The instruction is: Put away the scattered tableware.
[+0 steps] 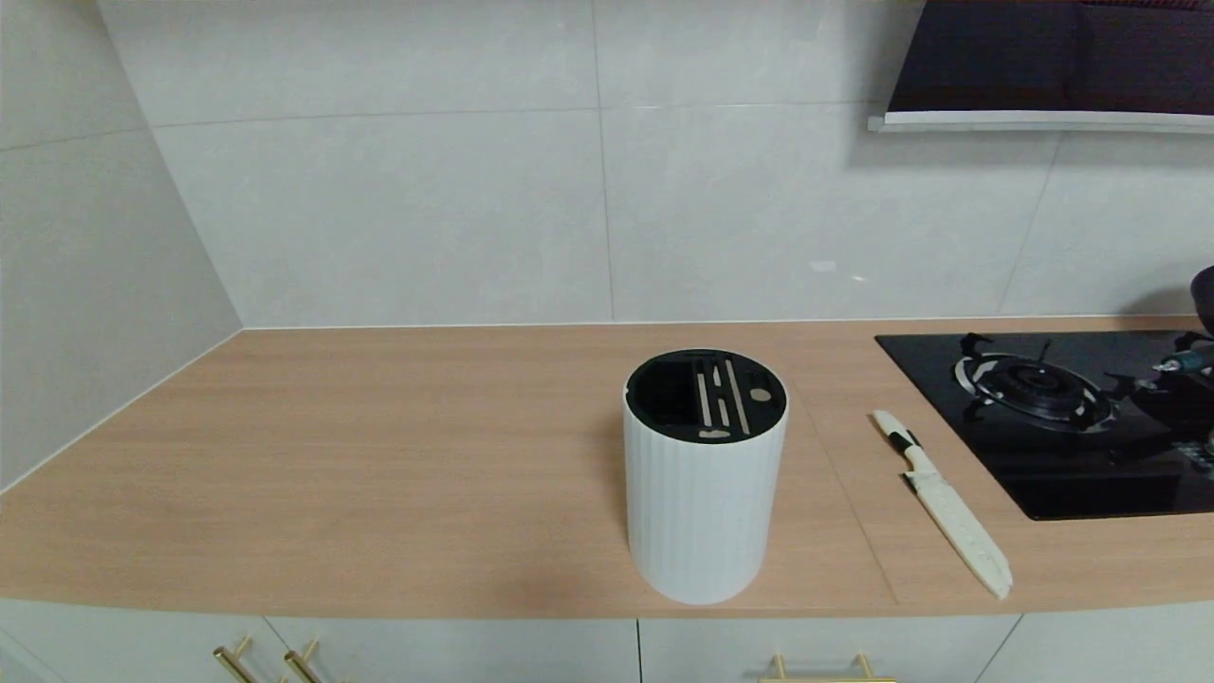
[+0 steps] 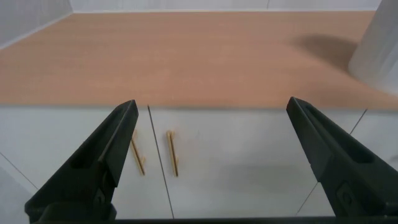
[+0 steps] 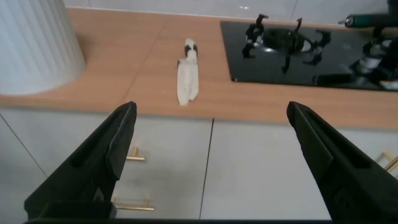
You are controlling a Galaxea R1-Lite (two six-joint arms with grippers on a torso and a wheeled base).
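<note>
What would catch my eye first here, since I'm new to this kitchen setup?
A tall white ribbed cylindrical holder with a black slotted top stands upright near the front edge of the light wooden countertop. To its right, a white knife with a black band on its handle lies flat, apart from the holder, beside the black glass gas hob.

Grey tiled wall (image 1: 398, 209) — wooden counter (image 1: 332, 455)
</note>
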